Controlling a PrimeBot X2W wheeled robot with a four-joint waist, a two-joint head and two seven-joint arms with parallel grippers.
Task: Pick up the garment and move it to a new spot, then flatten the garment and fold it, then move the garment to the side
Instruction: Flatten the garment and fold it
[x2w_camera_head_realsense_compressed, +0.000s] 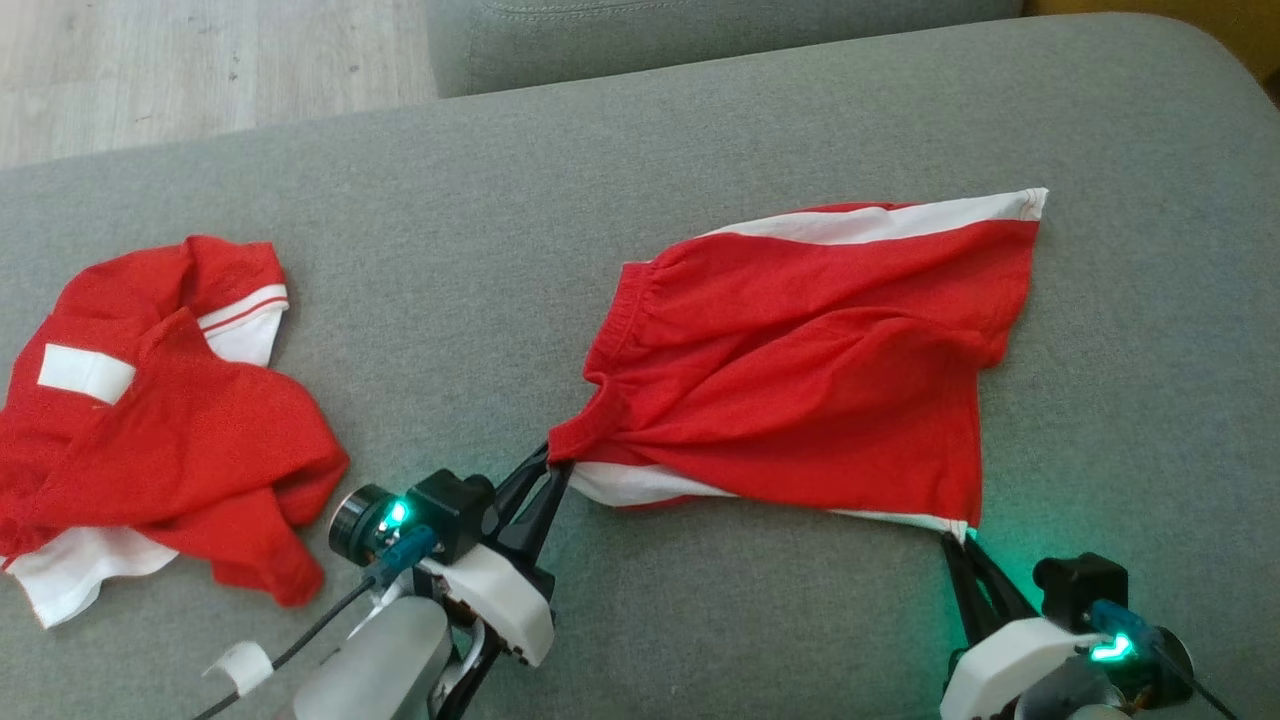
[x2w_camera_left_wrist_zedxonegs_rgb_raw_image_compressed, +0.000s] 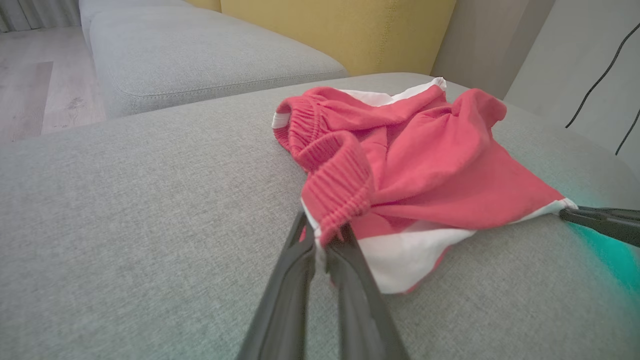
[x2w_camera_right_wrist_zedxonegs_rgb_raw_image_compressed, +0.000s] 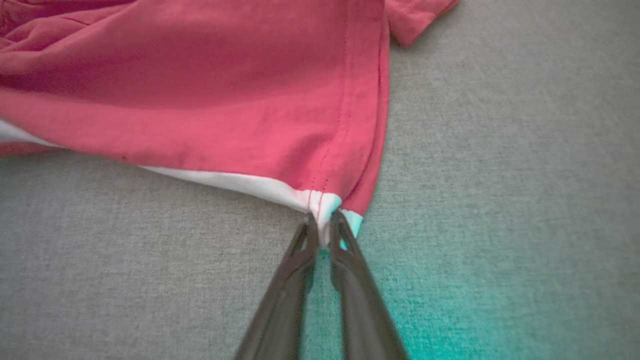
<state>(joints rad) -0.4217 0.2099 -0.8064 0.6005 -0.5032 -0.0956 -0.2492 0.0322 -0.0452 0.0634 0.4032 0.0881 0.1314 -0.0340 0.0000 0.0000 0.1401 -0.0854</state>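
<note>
The garment (x2w_camera_head_realsense_compressed: 800, 370) is a pair of red shorts with white side stripes, lying spread and wrinkled on the grey sofa cushion (x2w_camera_head_realsense_compressed: 640, 180). My left gripper (x2w_camera_head_realsense_compressed: 558, 463) is shut on the near corner of the elastic waistband, and the left wrist view shows the ribbed band (x2w_camera_left_wrist_zedxonegs_rgb_raw_image_compressed: 335, 195) pinched between its fingers (x2w_camera_left_wrist_zedxonegs_rgb_raw_image_compressed: 322, 235). My right gripper (x2w_camera_head_realsense_compressed: 958, 538) is at the garment's near right hem corner. In the right wrist view its fingertips (x2w_camera_right_wrist_zedxonegs_rgb_raw_image_compressed: 324, 225) are closing on the white corner of the garment (x2w_camera_right_wrist_zedxonegs_rgb_raw_image_compressed: 225, 100). The right fingers (x2w_camera_left_wrist_zedxonegs_rgb_raw_image_compressed: 600, 220) also show in the left wrist view.
A second red and white garment (x2w_camera_head_realsense_compressed: 150, 420) lies crumpled at the left of the cushion. Another grey cushion (x2w_camera_head_realsense_compressed: 700, 30) and wooden floor (x2w_camera_head_realsense_compressed: 200, 70) lie beyond the far edge. A yellow backrest (x2w_camera_left_wrist_zedxonegs_rgb_raw_image_compressed: 340, 30) rises behind.
</note>
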